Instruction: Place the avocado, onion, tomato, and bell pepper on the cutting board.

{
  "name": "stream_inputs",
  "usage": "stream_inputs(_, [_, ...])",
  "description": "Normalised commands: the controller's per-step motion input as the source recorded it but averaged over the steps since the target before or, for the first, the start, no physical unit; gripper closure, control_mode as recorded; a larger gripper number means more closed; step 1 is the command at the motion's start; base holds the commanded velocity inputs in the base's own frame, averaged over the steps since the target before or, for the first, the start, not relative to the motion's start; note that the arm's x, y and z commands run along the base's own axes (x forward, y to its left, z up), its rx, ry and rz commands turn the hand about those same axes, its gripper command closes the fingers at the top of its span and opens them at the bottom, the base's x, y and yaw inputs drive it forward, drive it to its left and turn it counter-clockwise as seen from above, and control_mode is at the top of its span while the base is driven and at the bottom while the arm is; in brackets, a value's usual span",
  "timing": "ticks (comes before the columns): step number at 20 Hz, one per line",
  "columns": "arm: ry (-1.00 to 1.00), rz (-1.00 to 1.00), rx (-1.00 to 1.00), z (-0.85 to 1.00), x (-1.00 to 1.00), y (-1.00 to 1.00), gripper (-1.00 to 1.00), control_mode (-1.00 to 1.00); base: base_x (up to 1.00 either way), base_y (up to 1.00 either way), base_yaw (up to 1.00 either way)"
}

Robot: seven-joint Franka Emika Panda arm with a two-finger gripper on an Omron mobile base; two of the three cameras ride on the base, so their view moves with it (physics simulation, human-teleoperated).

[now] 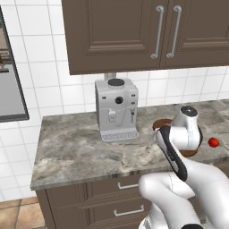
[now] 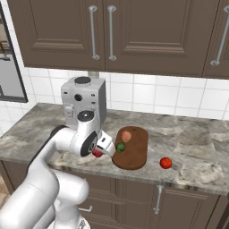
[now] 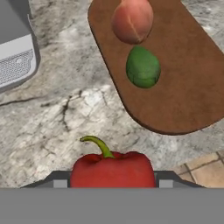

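Tool (image 3: 113,181) clenched on red bell pepper (image 3: 112,168), held above tabletop (image 2: 197,156) just off cutting board (image 2: 136,152) near edge. Onion (image 2: 126,136) and avocado (image 2: 120,146) lie on board, just beside each other. Tomato (image 2: 166,163) on tabletop beside board, opposite coffee machine (image 2: 82,105) side.

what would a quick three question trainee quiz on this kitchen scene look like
1. True or false: the avocado lies on the cutting board.
2. What does the gripper hold? A) tomato B) bell pepper C) onion
3. Fill in: the tomato rests on the ____.

Key: 1 true. 2 B, the red bell pepper. 3 counter, apart from the board; the onion is already on the board.
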Motion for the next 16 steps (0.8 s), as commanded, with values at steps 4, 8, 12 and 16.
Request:
stream_inputs(4, [0.08, -0.04, 0.0, 0.04, 0.25, -0.59, 1.0, -1.0, 0.0, 0.0, 0.0])
stream_inputs(8, [0.16, -0.04, 0.0, 0.29, 0.36, -0.44, 1.0, -1.0, 0.0, 0.0, 0.0])
stream_inputs(12, [0.22, -0.04, 0.0, 0.4, 0.34, -0.34, 1.0, -1.0, 0.0, 0.0, 0.0])
stream_inputs(16, [0.27, -0.05, -0.01, 0.21, 0.45, -0.35, 1.0, -1.0, 0.0, 0.0, 0.0])
